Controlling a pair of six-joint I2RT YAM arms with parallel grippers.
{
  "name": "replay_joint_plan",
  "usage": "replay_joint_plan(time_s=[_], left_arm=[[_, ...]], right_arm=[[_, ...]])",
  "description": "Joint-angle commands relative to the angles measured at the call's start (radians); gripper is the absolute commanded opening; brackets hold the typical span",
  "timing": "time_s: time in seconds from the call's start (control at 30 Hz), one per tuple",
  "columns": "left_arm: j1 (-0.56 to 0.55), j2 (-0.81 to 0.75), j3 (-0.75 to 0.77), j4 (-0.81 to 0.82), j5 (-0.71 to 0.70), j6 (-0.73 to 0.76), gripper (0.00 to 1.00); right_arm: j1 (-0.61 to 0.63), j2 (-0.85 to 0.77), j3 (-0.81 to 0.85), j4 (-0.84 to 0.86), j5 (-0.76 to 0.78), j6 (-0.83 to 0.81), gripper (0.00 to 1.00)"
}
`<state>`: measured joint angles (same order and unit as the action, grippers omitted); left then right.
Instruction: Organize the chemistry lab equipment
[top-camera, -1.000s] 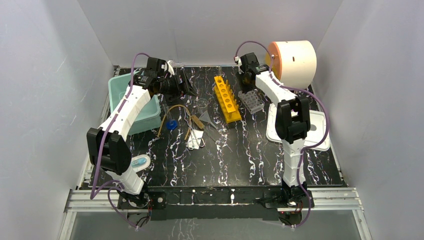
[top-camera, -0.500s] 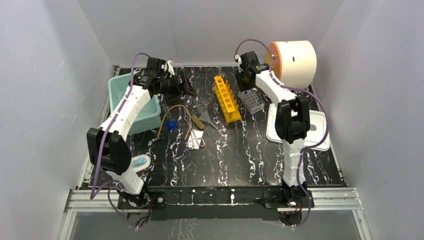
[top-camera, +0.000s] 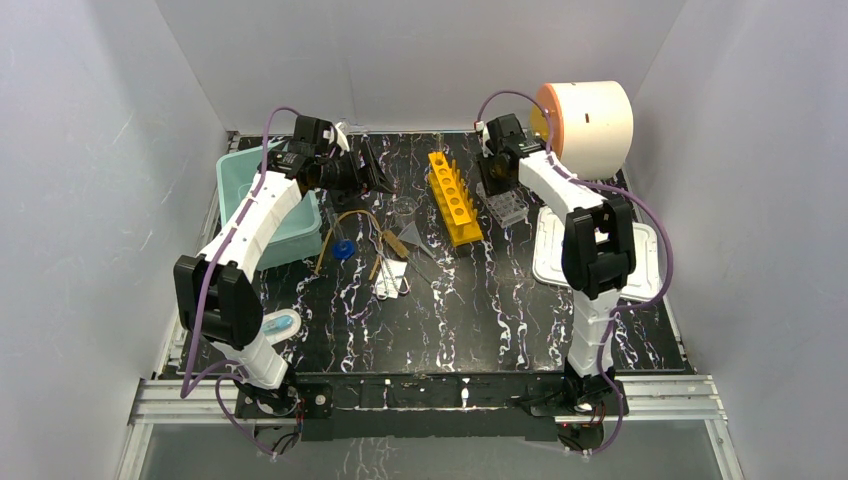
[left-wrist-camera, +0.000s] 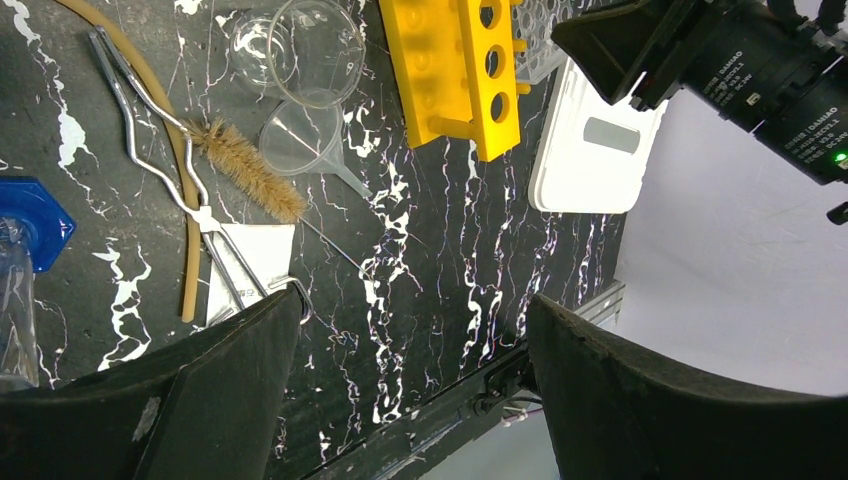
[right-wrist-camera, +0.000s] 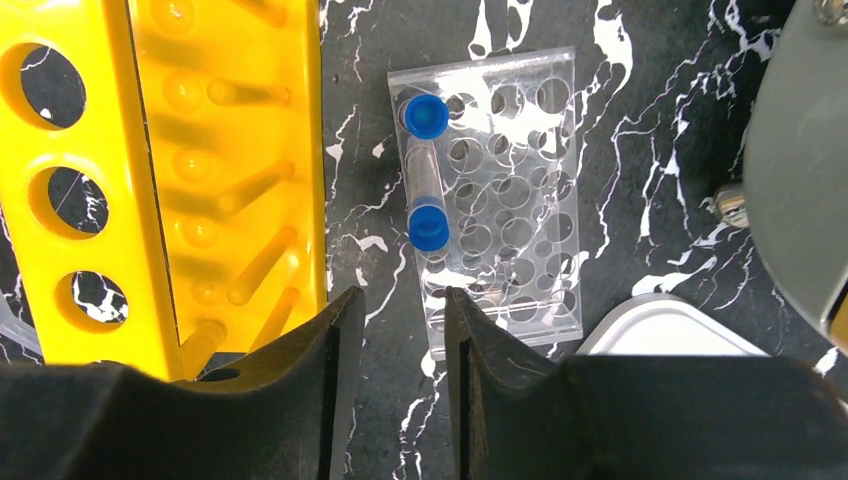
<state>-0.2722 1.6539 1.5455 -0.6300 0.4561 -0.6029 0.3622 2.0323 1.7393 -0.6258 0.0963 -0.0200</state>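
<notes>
Right wrist: right hand (right-wrist-camera: 398, 305) narrowly parted, empty, above the gap between yellow rack (right-wrist-camera: 115, 150) and clear rack (right-wrist-camera: 520, 180).

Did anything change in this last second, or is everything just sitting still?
The right arm moved: its elbow swung out to the right, over the white tray, and the right gripper, open and empty, shifted slightly above the clear plastic tube rack. The left arm, the open left gripper, the yellow rack and the clear glass beaker stayed put.
</notes>
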Motion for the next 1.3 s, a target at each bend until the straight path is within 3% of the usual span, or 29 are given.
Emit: replay_joint_plan(time_s=[0.0,0.23,1.0,1.1,1.27], left_arm=[[-0.002,-0.043,-0.003,0.0,0.033,0.002,0.82],[-0.002,-0.047,0.002,0.003,0.036,-0.001,0.82],[-0.002,-0.045,0.011,0.001,0.036,0.008,0.82],[-0.002,-0.047,0.011,-0.002,0.034,0.009,0.82],[-0.001,-0.052,0.007,-0.004,0.032,0.009,0.82]], right_arm=[[-0.002,-0.046,-0.026,0.066,0.004,0.004,0.4],[-0.002,0.031,0.054,0.053,0.076,-0.018,0.31],[-0.003,0.129,0.192,0.086,0.01,-0.06,0.28],[-0.003,0.119,0.196,0.076,0.017,-0.054,0.32],[-0.002,0.049,0.116,0.08,0.023,-0.037,0.49]])
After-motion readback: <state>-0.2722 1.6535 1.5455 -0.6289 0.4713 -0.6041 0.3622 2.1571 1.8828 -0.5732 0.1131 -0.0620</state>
